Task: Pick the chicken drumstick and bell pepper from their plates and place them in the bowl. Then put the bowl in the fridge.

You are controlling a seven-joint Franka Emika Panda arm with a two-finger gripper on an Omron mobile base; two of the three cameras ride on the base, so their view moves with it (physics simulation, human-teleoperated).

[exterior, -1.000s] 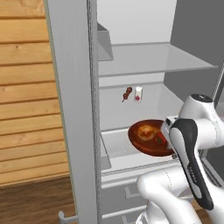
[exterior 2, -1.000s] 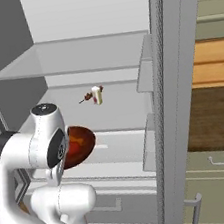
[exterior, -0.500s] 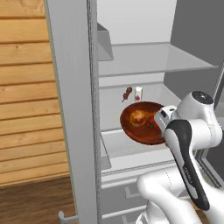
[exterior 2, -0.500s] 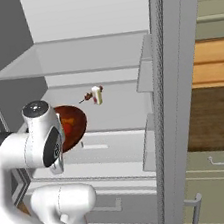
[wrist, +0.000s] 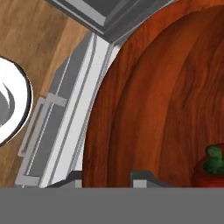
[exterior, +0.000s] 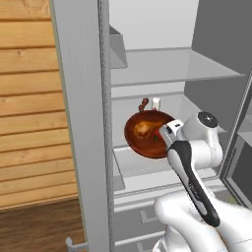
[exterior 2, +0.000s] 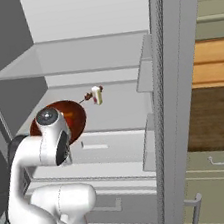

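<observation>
Left base view: fridge (exterior: 162,64) stands open, and the bowl (exterior: 146,134) is tipped steeply, its inside facing the camera, above the middle shelf (exterior: 142,165). The gripper (wrist: 105,177) is clenched on the bowl's near rim; both tips straddle that rim in the hand view.

Risks, big to small:
- Door edge (exterior: 81,123) sits close to the bowl's left side; a sideways swing could clip it.
- Tilt: chicken drumstick (exterior: 146,128) and bell pepper (wrist: 211,168) lie loose inside and could slide out before the bowl levels.
- One-sided rim pinch may let the bowl rotate.
- Small items at the shelf back (exterior 2: 96,95) could be knocked if pushed deep.
</observation>
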